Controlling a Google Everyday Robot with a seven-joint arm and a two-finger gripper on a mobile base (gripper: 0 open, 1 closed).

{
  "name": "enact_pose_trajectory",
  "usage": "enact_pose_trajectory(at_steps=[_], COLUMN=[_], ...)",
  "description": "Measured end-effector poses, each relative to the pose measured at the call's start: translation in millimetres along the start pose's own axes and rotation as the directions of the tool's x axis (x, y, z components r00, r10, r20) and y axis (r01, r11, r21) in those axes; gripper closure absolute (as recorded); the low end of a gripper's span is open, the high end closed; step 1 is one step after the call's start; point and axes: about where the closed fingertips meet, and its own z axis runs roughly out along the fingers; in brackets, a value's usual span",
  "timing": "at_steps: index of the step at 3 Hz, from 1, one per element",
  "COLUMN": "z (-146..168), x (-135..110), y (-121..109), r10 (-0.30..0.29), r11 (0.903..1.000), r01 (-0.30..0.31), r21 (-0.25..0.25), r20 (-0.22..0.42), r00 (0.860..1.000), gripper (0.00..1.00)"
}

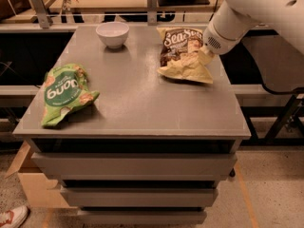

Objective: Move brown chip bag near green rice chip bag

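The brown chip bag [183,51] lies at the far right of the grey table [137,103], its pale-yellow lower end pointing at the front right. My gripper [205,55] comes in from the right on the white arm and is shut on the bag's right edge; the wrist hides most of the fingers. The green rice chip bag [64,93] lies flat near the table's left edge, well apart from the brown bag.
A white bowl [112,33] stands at the table's far side, left of the brown bag. Drawers sit under the tabletop. Dark rails and shelving run behind and to both sides. A cardboard box [33,184] stands on the floor at lower left.
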Motion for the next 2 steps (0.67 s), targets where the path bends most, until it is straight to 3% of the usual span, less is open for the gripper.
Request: enact_pose_trajectory(at_steps=[1,2], z=[-23.2,-25.2], x=[-18.2,-20.1], y=[8.0,8.7], r10=[-0.057,-0.065], r11=[0.9983,0.9978], r01=[0.056,0.063], r21=[0.016,0.018], r20=[0.071,0.077], r00=[0.996,0.995], gripper=[1.00,1.00])
